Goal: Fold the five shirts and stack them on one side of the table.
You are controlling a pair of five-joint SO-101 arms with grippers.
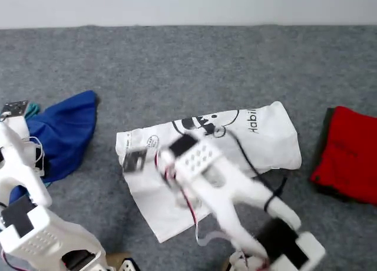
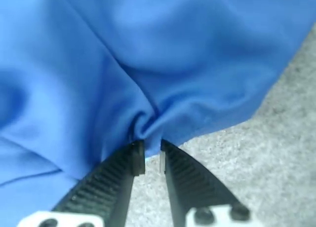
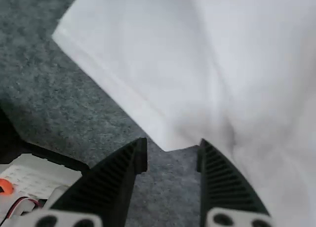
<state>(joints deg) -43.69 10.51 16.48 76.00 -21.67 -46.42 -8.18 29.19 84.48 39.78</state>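
Shirts are mostly unfolded: the white shirt (image 1: 265, 135) lies rumpled on the grey surface (image 1: 177, 65), its hem just ahead of the right jaws, which stand partly open. The left jaws pinch narrowly on a bunched blue shirt (image 2: 123, 64). Well apart from both, a red shirt (image 1: 347, 153) looks folded; I judge stacking barely begun.
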